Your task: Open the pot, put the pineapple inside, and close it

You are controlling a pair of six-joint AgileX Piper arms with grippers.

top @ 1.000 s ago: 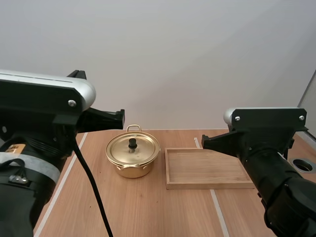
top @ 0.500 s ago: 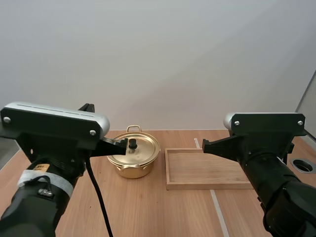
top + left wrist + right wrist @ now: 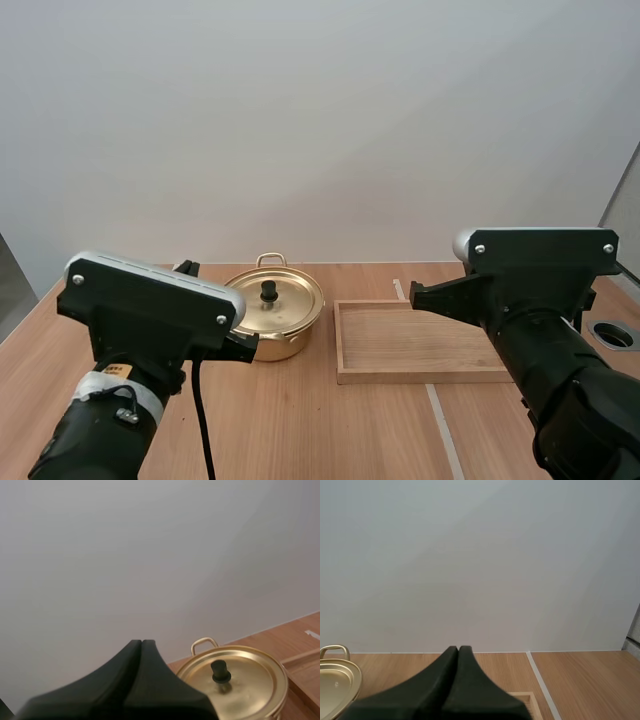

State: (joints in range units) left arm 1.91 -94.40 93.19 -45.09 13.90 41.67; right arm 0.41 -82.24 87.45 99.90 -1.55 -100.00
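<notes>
The gold pot (image 3: 275, 340) stands on the wooden table (image 3: 300, 430) a little left of the middle of the high view. Its lid (image 3: 288, 305) is seated flat on it, with the black knob (image 3: 268, 290) upright at the centre and one loop handle (image 3: 270, 259) showing at the far rim. Just to its right, close but apart from it, lies the shallow wooden tray (image 3: 420, 376), its long side running across the frame. The left gripper (image 3: 250, 346) sits in the lower left of the high view, pointing forward, and its tip shows to the left of the pot in the picture, clear of it. It is higher than the lid and to the left of the knob. In the left wrist view its two black fingers (image 3: 125, 680) lie pressed together as one dark wedge, closed on nothing, and the pot stands just beyond and beside that wedge with the knob clear of the tips. The right gripper (image 3: 414, 293) is at the right of the high view, pointing forward, its tip hidden behind its own body and well apart from the pot. In the right wrist view its fingers are likewise pressed together and empty, with a corner of the tray just beside them and the pot's rim and loop handle farther off to the side.
</notes>
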